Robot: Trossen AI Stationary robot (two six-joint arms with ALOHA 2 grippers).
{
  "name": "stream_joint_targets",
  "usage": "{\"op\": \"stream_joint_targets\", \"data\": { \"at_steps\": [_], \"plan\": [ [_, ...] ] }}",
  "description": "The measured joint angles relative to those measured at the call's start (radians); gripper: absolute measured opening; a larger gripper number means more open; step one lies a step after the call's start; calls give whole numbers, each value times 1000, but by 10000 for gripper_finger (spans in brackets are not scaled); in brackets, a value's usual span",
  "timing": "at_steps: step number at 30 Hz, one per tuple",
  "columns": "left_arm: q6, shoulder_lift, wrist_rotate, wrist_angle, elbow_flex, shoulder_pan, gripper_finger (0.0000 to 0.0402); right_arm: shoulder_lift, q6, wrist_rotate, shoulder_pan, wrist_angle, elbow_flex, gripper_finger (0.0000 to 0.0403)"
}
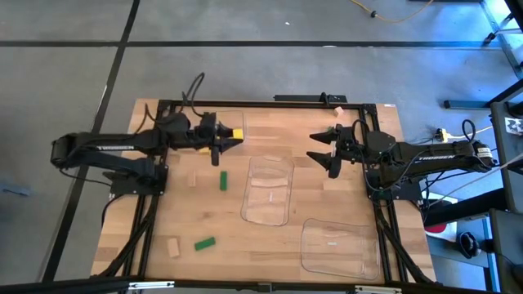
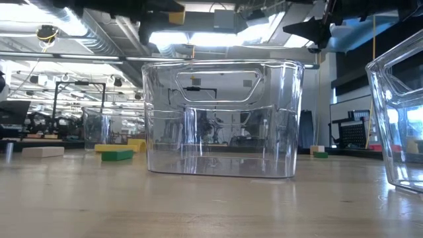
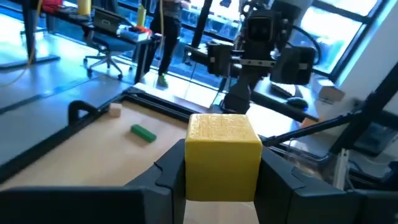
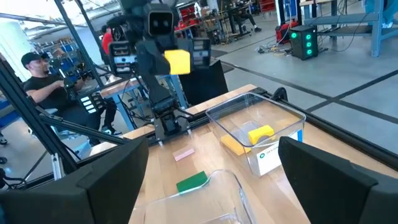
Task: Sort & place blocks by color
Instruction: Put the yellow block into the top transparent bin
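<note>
Left claw – raised, clamping yellow block | right claw – spread, aloft

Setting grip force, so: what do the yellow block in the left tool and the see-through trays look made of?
Yellow cube block: seemingly painted wood, matte with faint grain. Clear rectangular tray: probably hard plastic, glossy and transparent, room visible through it.
</note>
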Motion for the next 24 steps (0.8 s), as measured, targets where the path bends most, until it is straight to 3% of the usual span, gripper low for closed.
{"op": "stream_joint_targets", "data": {
  "at_steps": [7,24],
  "plan": [
    [7,9,-32,24,-25,-55,121,0,-51,-7,0,0,0,362],
    [51,9,-45,20,-25,-60,121,0,-49,-25,0,0,0,362]
  ]
}}
